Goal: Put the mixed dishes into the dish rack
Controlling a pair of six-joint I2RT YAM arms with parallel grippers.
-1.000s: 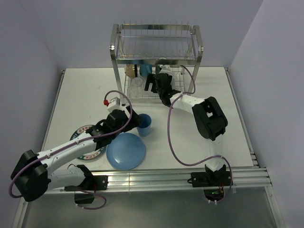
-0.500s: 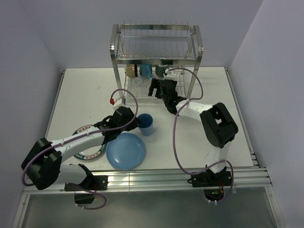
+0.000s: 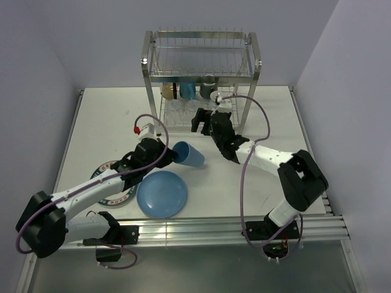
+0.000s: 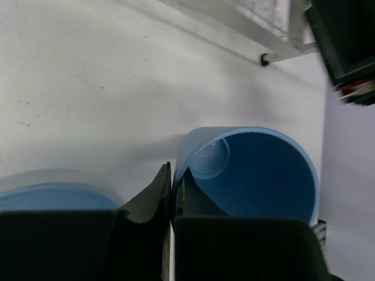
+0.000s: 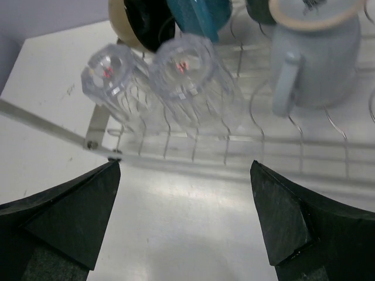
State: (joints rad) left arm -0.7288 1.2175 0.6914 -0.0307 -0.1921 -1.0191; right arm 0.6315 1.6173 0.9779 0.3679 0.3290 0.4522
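At the left of the overhead view the white plate [image 3: 109,185] lies flat on the table [image 3: 104,116], half covered by the left arm. Just right of it sits the blue plate [image 3: 162,194], also flat, near the front edge.

Beyond the blue plate, the left gripper [image 3: 171,154] is clamped on the blue tumbler [image 3: 190,155], which is tipped over with its mouth toward the gripper and its base pointing right. The overhead camera cannot show how it is held. The left wrist camera can: one finger [image 4: 151,196] is outside the wall, the other inside, with the rim pinched between them. I cannot tell from either view whether the tumbler's side touches the table.

Further right, the right gripper [image 3: 204,119] hangs just in front of the dish rack [image 3: 148,61], which stands at the far side of the table. Its jaws are spread wide with nothing between them.

From above, the lower tier is a crowded blur under the upper tier, with only the dark mug [image 3: 209,81], the cream cup and the teal piece plain. The right wrist camera sorts it out: two clear glasses [image 5: 190,73] lie side by side on the prongs. The pale blue mug [image 5: 313,55] is to their right, handle toward the glasses. Behind them are the cream cup [image 5: 124,32] and a teal piece [image 5: 202,14].
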